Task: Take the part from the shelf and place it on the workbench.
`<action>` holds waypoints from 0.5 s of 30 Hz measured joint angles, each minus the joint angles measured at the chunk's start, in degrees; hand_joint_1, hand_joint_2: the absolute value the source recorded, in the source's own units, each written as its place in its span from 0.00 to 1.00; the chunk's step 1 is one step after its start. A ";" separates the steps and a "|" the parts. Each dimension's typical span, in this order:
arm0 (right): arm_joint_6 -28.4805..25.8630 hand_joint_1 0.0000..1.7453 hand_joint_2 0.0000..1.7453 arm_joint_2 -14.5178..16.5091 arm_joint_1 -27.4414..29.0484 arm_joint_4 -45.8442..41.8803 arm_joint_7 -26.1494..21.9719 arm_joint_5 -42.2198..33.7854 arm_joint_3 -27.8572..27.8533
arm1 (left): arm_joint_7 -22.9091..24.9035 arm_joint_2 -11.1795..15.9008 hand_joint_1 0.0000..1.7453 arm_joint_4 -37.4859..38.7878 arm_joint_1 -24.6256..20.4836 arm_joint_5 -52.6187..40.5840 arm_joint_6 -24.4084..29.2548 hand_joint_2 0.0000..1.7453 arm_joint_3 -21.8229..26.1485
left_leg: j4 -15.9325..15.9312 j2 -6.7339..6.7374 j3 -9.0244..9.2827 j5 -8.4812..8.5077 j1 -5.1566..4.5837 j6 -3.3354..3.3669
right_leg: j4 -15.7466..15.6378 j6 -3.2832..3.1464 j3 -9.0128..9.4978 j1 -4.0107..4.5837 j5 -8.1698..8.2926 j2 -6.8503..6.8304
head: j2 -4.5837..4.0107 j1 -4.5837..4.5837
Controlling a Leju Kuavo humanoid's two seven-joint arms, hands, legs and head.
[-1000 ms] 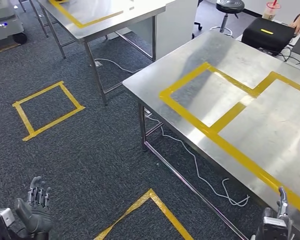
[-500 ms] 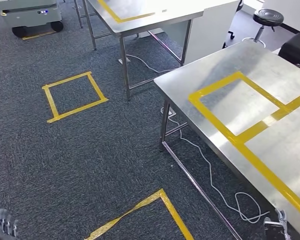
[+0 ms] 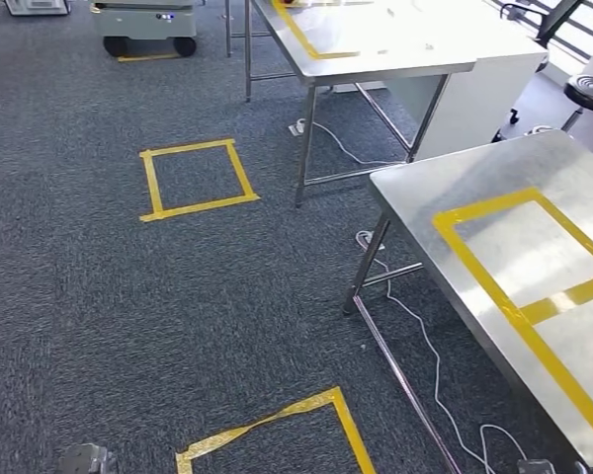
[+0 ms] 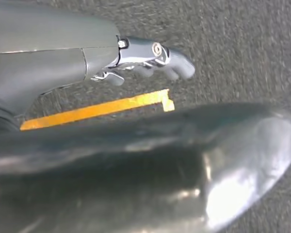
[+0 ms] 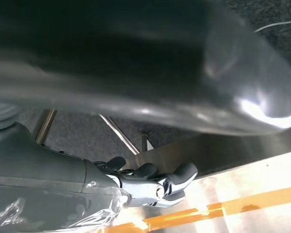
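Turning away from the nearer stainless-steel bench with yellow tape lines (image 3: 458, 188), I am watching the whole scene slide toward three o'clock in my head view; it is my camera swinging, not the furniture moving. The yellow tape square on the dark grey carpet (image 3: 197, 178) is now sitting near eleven o'clock, a second steel bench (image 3: 368, 44) at one o'clock, and a grey wheeled cart (image 3: 148, 20) is in sight at eleven. My arms are hanging low: a second ago both robot hands were showing at the lower edge of the head view, and now they are dropping out of it. My left robot hand (image 4: 144, 58) is carrying nothing, fingers loosely extended over the carpet. My right robot hand (image 5: 155, 182) is likewise holding nothing, fingers gently curled beside the bench edge. I am not seeing the part or the shelf yet, so I judge I am searching for them.
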 joint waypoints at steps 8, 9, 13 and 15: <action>9.18 0.00 0.00 1.92 1.76 3.77 -3.99 -0.71 0.50 | -2.70 0.41 0.00 2.89 -1.55 -2.05 -1.32 0.00 2.35 | 14.73 3.60 -3.93 -10.43 -0.32 -1.47 | -1.50 2.90 0.13 -3.26 2.35 -6.25 | 0.00 0.01; 9.97 0.00 0.00 2.49 2.55 4.30 -5.32 -1.43 1.23 | -2.87 0.44 0.00 3.24 -1.81 -2.28 -1.37 0.00 2.47 | 12.21 4.23 -2.23 -9.04 0.42 -2.54 | -0.49 3.70 -0.16 -3.88 1.75 -7.51 | 0.00 -0.01; 0.80 0.00 0.00 2.25 3.35 2.80 -11.66 -7.03 2.24 | -1.92 0.05 0.00 4.22 -1.83 -1.64 -0.97 0.00 1.79 | 5.03 9.35 1.26 -5.67 3.42 -5.33 | 7.45 6.72 -3.56 -5.44 -3.11 -11.17 | 0.01 0.05; -2.60 0.00 0.00 2.09 3.39 0.39 -14.22 -9.97 2.90 | -1.01 0.04 0.00 4.05 -0.72 -0.74 -0.81 0.00 1.20 | 5.75 8.01 0.75 -5.98 2.73 -3.92 | 9.18 7.72 -5.14 -6.33 -4.40 -11.90 | 0.02 1.01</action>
